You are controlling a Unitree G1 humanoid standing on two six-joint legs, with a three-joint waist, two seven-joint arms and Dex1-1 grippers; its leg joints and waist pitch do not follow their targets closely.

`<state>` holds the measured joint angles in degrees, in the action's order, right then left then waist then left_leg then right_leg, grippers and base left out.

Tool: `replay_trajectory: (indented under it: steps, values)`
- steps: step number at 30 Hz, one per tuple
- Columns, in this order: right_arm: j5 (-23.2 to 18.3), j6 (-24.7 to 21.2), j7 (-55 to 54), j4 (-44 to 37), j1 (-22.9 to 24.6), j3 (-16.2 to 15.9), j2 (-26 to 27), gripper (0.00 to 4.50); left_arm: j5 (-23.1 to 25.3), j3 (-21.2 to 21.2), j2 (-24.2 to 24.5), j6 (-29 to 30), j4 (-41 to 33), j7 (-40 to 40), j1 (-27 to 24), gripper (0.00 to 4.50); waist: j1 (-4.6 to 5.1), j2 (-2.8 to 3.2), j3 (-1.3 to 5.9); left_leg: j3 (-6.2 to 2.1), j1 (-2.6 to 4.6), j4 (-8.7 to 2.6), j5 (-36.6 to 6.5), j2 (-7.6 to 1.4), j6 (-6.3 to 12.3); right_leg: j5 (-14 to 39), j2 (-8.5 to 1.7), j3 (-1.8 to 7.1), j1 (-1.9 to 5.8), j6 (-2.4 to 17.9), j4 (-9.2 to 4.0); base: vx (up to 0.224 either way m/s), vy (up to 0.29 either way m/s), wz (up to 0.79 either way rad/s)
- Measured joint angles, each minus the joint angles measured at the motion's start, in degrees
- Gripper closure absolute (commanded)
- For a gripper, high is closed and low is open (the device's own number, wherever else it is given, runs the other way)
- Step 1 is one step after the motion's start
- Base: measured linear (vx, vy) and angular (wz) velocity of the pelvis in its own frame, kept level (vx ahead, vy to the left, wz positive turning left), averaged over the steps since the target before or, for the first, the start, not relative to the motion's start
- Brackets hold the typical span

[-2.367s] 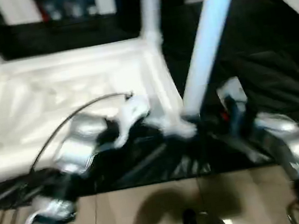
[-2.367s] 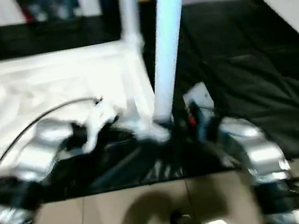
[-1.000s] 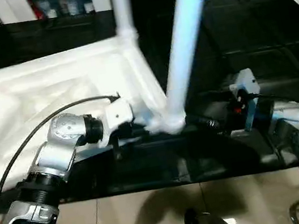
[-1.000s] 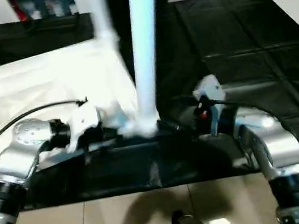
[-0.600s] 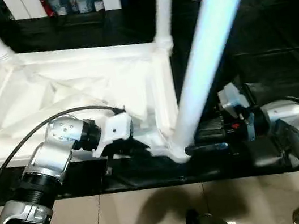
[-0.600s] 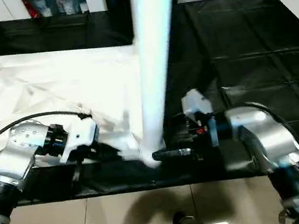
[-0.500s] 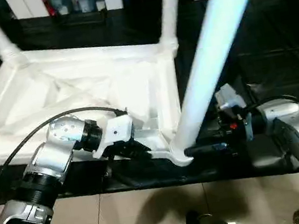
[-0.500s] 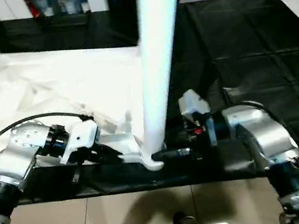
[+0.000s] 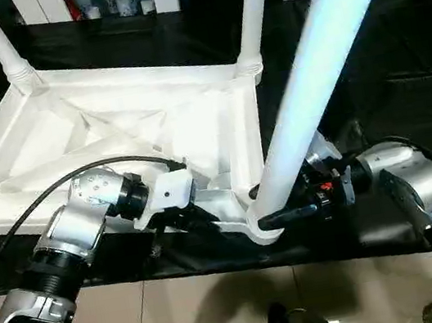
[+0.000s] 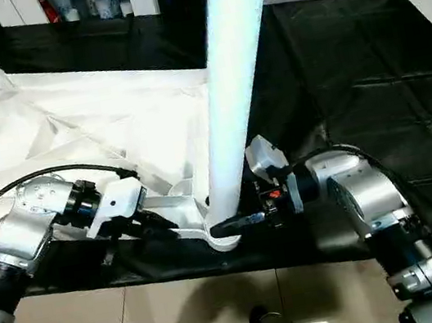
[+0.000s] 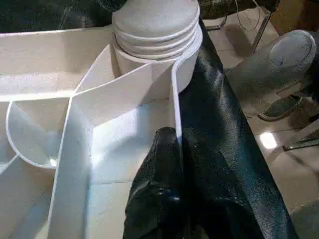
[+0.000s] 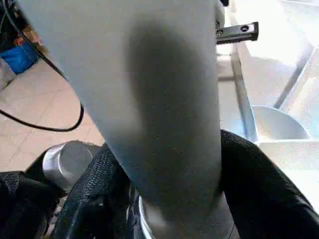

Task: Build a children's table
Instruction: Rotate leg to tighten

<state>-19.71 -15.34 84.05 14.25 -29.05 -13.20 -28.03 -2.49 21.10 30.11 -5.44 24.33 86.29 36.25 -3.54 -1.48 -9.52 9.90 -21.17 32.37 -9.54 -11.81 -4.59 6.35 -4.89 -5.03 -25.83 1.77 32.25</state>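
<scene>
Silver jointed forearms; left arm with white wrist block and black cable; right arm with red wrist marking.

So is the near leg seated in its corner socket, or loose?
In: the leg stands tilted in the near corner socket of the upturned tabletop. How firmly, cannot tell.

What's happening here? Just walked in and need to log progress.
The robot is fitting legs to an upside-down tabletop. The left gripper is pinched shut on the rim beside the near corner socket. The right gripper wraps its fingers around the base of a leg standing in that socket. Two far legs are in.
</scene>
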Motion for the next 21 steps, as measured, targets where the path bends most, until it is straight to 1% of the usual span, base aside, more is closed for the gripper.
replay_trajectory:
  steps: [2,5,8,11,13,14,17,20,21]
  values:
    - [0.0,0.1,0.2,0.0,0.0,0.0,0.0,2.26,0.0,0.0,0.0,0.0,-0.1,0.1,0.0,4.50,0.00,0.00,0.00,0.00,-0.01,0.02,0.0,0.01,0.00,0.0,-0.01,0.00,0.00,0.0,0.00,0.000,0.000,0.00]
    - [0.1,0.4,0.2,0.0,0.0,-0.1,0.0,2.31,0.0,0.0,0.0,0.0,-0.1,0.1,-0.1,4.50,0.02,-0.01,0.00,0.01,-0.01,0.02,0.0,0.02,-0.02,0.0,-0.03,0.00,0.00,0.0,0.00,0.000,0.000,0.00]
    - [0.1,-0.4,0.2,-0.4,0.0,-0.1,-0.1,2.34,-0.1,0.0,0.0,0.2,-0.1,0.0,-0.1,4.50,0.00,-0.01,0.00,0.01,0.00,0.02,0.0,0.02,-0.01,0.0,-0.03,0.00,0.00,0.0,0.00,0.000,0.000,0.00]
    - [-0.2,-2.9,-0.5,-2.0,0.6,0.5,-0.4,2.34,-0.1,-0.2,-0.3,1.1,-0.6,-0.5,-0.2,4.50,-0.19,0.00,0.00,0.01,0.00,0.01,0.0,0.04,-0.01,0.0,-0.06,0.00,0.00,0.0,0.00,0.000,0.000,0.00]
    - [-0.8,-5.7,-3.4,-5.1,2.7,1.7,0.4,2.34,-0.1,-0.7,-1.1,3.6,-1.4,-1.4,-0.2,4.50,-0.49,0.00,0.01,0.04,0.05,0.00,0.0,0.05,-0.03,0.1,-0.10,0.00,0.04,-0.1,0.02,0.000,0.000,0.00]
    - [-0.8,-6.7,-5.7,-5.7,3.4,2.6,1.2,2.34,0.0,-1.2,-1.3,5.2,-1.4,-2.3,-0.2,4.50,-0.40,0.00,0.01,0.06,0.09,0.01,0.0,0.05,-0.07,0.2,-0.10,0.01,0.05,-0.3,0.07,0.000,0.000,0.00]
    - [-0.5,-8.2,-15.5,-6.4,4.8,5.4,5.6,2.34,0.8,-3.2,-1.9,10.1,-0.7,-6.4,0.0,4.50,0.46,-0.01,0.02,-0.05,0.15,0.01,0.1,0.05,-0.40,0.2,-0.10,0.02,0.08,-0.4,0.16,-0.025,-0.005,-0.02]
    - [1.6,-8.8,-26.4,-6.1,5.1,8.6,10.5,2.34,2.6,-4.6,-4.0,15.1,-0.1,-12.5,1.0,4.50,1.86,-0.09,-0.03,-0.24,0.14,-0.06,0.2,0.06,-0.63,0.2,-0.11,-0.11,0.04,-0.4,-0.15,-0.036,-0.006,-0.03]
    - [2.2,-9.1,-29.9,-5.8,5.1,9.8,12.1,2.34,2.9,-4.9,-5.1,16.8,0.0,-14.6,1.4,4.50,2.17,-0.10,-0.03,-0.28,0.09,-0.10,0.3,0.05,-0.81,0.2,-0.12,-0.22,0.06,-0.4,-0.31,-0.062,0.011,-0.12]
